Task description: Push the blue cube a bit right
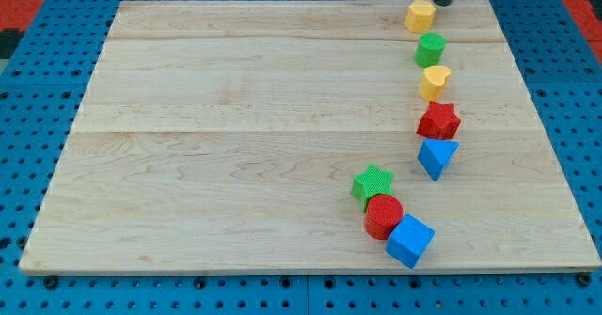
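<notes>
The blue cube point(410, 241) sits near the view's bottom, right of centre, on the wooden board point(235, 136). It touches a red cylinder point(383, 215) at its upper left. A green star point(372, 183) sits just above the cylinder. My tip point(443, 2) is at the view's top edge, just right of a yellow block point(420, 16), far above the blue cube. Only the rod's lower end shows.
A column of blocks runs down the view's right: a green cylinder point(431, 49), a yellow heart point(434, 82), a red star point(439, 121) and a blue triangular block point(436, 156). A blue pegboard point(564, 89) surrounds the board.
</notes>
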Motion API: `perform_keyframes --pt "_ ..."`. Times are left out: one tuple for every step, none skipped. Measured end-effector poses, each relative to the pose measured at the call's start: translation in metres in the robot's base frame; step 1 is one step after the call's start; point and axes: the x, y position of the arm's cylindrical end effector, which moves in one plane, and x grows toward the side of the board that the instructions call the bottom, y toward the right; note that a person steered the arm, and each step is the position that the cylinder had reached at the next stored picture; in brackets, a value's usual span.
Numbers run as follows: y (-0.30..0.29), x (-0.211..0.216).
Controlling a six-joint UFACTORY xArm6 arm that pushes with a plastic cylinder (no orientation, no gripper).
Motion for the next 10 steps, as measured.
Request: perform_keyframes --pt "-0.116 0.001" --pt "-0.181 0.047" --pt "-0.186 0.156" --pt "-0.186 0.268" --pt "-0.186 0.356" --pt "-0.143 0.417" --pt "-0.124 0.426" --pt "-0.092 0.421" --pt "-0.058 0.421" --pt "-0.058 0.421"
